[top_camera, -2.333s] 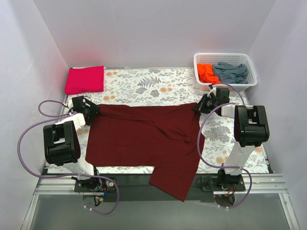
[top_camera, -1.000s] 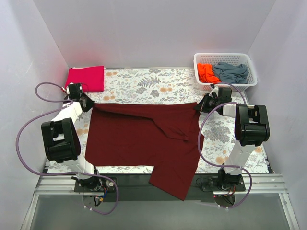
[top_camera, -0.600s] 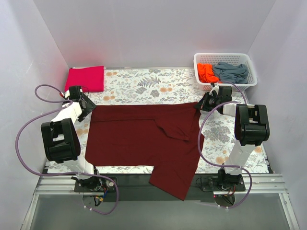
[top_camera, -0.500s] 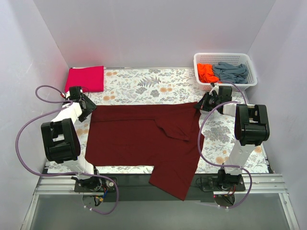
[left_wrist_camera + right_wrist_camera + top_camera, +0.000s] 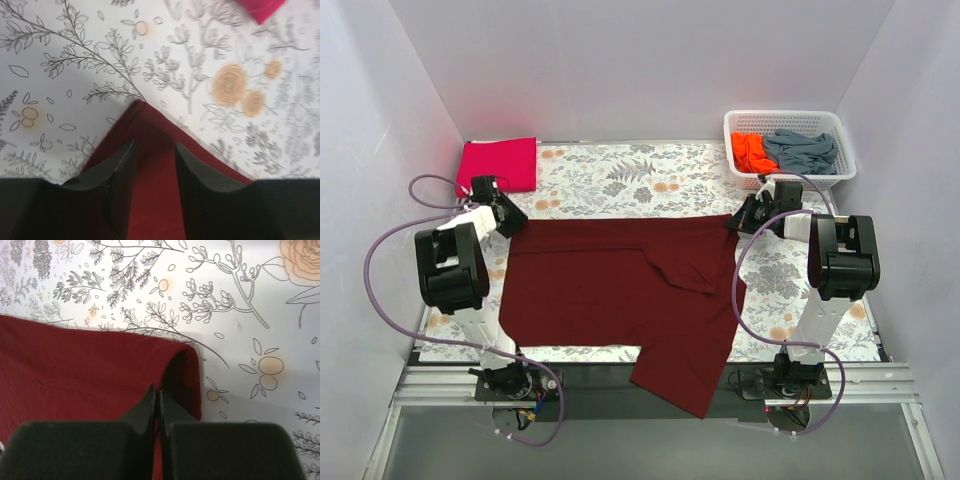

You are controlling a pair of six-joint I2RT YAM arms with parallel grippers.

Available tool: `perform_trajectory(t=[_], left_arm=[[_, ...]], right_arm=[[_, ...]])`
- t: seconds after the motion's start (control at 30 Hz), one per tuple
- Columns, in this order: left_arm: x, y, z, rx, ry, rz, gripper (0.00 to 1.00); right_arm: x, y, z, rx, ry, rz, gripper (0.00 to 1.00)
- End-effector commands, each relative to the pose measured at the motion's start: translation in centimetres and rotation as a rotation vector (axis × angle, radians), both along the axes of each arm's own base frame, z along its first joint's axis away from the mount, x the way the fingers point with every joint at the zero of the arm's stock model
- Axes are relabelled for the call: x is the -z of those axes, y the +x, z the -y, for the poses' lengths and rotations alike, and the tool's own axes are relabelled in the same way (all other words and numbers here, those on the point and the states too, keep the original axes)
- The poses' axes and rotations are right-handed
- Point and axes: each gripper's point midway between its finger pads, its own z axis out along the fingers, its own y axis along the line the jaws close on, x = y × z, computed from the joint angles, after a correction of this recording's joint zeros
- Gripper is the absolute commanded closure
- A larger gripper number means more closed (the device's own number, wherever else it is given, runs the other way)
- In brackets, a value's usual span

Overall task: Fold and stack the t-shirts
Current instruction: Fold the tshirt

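The dark maroon t-shirt (image 5: pixel 610 290) lies spread on the floral table cloth, with one part hanging over the near edge. My left gripper (image 5: pixel 510 222) sits at the shirt's far-left corner. Its jaws stand apart over that maroon corner (image 5: pixel 145 115), which lies flat between the fingers (image 5: pixel 120 170). My right gripper (image 5: pixel 735 222) is shut on the far-right corner, pinching a raised fold of maroon cloth (image 5: pixel 182 370). A folded magenta-pink t-shirt (image 5: pixel 498 165) rests at the far left. The orange t-shirt (image 5: pixel 751 152) and the grey-blue t-shirt (image 5: pixel 802 150) lie crumpled in the basket.
A white lattice basket (image 5: pixel 788 116) stands at the far right corner. The floral table cloth (image 5: pixel 620 175) shows bare between the maroon shirt and the back wall. White walls close in the left, back and right sides. A corner of the pink shirt (image 5: pixel 260 7) shows ahead of the left wrist.
My left gripper let go of the far-left corner, which dropped flat, then came back over it with narrower jaws. The left arm swung nearer the shirt. The right gripper kept still.
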Motion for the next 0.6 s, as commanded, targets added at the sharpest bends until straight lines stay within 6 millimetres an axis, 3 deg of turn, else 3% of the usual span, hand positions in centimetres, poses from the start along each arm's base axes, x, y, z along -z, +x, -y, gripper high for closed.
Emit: perform_trajectory(t=[0.0,0.1,0.27,0.43,0.57], left_arm=[[1.9,0.7,0.1,0.0,-0.012,-0.026,0.66],[3.3,0.5,0.2,-0.004,-0.022,-0.056,0.67],[3.7,0.6,0.2,-0.004,-0.025,-0.056,0.66],[2.3,1.4,0.0,0.011,-0.004,-0.016,0.6],[-0.8,2.0,-0.1,0.035,0.028,0.052,0.45]], right_arm=[[-0.8,2.1,1.4,0.024,-0.042,0.062,0.99],[-0.8,3.0,2.3,0.042,-0.07,0.077,0.99],[-0.6,4.5,3.6,0.077,-0.103,0.094,0.99],[-1.0,5.7,4.0,0.084,-0.117,0.114,0.98],[-2.0,5.3,4.0,0.08,-0.131,0.125,0.84]])
